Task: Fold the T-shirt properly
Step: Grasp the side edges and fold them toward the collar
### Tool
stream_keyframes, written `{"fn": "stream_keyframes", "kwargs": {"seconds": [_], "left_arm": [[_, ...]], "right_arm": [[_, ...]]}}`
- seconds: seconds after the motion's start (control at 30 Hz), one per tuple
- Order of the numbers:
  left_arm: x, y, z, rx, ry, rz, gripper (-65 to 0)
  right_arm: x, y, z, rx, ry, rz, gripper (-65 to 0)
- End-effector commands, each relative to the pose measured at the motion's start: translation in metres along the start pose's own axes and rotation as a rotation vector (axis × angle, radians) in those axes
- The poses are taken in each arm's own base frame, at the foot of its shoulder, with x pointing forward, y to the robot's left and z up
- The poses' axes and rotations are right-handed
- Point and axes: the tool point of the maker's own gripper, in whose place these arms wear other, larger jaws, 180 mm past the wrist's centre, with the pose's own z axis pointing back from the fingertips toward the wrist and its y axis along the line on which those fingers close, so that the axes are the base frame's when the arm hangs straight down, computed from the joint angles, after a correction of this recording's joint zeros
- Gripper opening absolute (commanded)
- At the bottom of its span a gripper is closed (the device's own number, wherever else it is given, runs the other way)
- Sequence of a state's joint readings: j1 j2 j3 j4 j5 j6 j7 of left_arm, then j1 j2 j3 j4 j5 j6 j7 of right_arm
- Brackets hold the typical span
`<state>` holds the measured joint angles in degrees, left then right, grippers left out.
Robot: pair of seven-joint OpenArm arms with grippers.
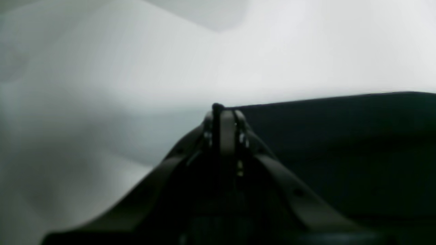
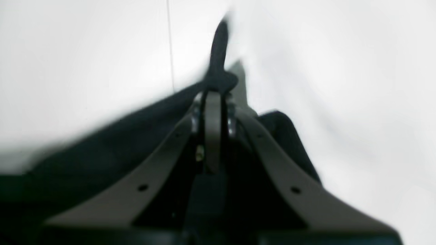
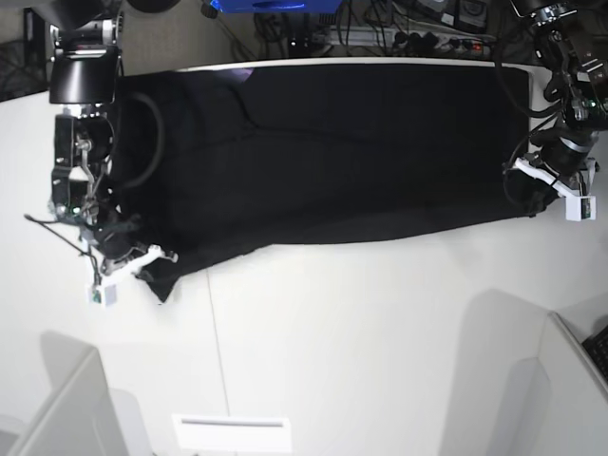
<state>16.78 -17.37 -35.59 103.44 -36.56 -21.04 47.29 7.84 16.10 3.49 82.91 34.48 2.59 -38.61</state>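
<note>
The T-shirt lies as a long black band across the far half of the white table, plain side up. My left gripper is at its right end, shut on the cloth's edge; in the left wrist view the left gripper pinches the dark T-shirt edge. At the front left corner of the cloth my right gripper is shut too. The right wrist view shows the right gripper with a tuft of the T-shirt sticking up past its tips.
Cables and equipment crowd the floor behind the table's far edge. White panels rise at the lower left and lower right. A white label lies near the front edge. A seam runs across the tabletop.
</note>
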Motion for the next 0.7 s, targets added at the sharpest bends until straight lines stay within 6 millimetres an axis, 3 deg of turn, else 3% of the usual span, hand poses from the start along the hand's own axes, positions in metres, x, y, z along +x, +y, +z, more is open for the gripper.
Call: {"fn": "stream_keyframes", "kwargs": {"seconds": [0.0, 0.3, 0.67], "left_arm": [[0.013, 0.001, 0.005, -0.004, -0.042, -0.015, -65.0], [0.011, -0.014, 0.025, -0.018, -0.041, -0.086, -65.0], [-0.020, -0.012, 0.037, -0.012, 0.045, -0.094, -65.0]], "right_arm": [[0.019, 0.002, 0.008, 0.014, -0.056, 0.012, -65.0], [0.014, -0.008, 0.032, -0.008, -0.054, 0.000, -65.0], [0.002, -0.031, 0.068, -0.066, -0.051, -0.029, -65.0]]}}
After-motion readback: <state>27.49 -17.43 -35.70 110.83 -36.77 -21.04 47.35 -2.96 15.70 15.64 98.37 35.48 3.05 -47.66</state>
